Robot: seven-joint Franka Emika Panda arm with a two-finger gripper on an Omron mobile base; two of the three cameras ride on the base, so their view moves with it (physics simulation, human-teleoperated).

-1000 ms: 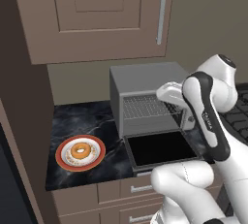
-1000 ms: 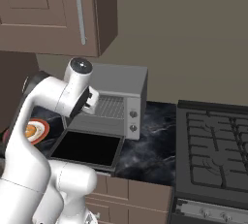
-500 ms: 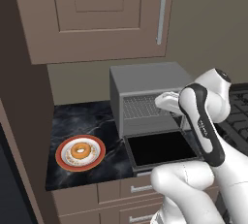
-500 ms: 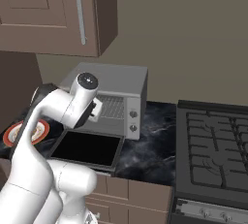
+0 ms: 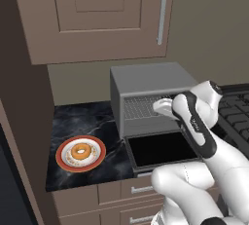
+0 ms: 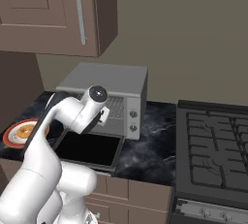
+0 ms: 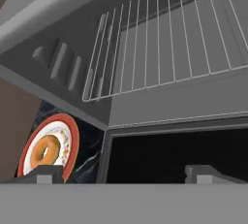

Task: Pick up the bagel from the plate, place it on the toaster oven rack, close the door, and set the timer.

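On the dark marble counter (image 5: 92, 121), to the left of the oven, sits the round plate with a red-orange rim and a speckled white middle (image 5: 80, 154). The small golden-orange bagel ring (image 5: 80, 151) lies in the middle of that plate. Nobody is touching it. I can also see the plate (image 7: 69, 143) and the bagel (image 7: 44, 152) at the lower left of my hand view.

My gripper (image 7: 125, 172) hangs in front of the open grey metal toaster oven (image 5: 146, 80), above its door. My jaws stand wide apart and hold nothing. My two dark tips (image 7: 44, 173) have only air between them.

The wide door with the dark glass window (image 5: 164, 149) is folded down flat toward me, so the oven is open. Inside is the flat rack of thin silver wires (image 7: 160, 39). Nothing lies on it.

So I think the task has hardly begun. The bagel is not picked up yet. It is well apart from my gripper, off to the left. I need to go over to the plate, take the bagel, and lay it on the rack. Then I have to shut the door. Last comes the timer, likely one of the small round knobs on the right of the oven front (image 6: 133, 121).
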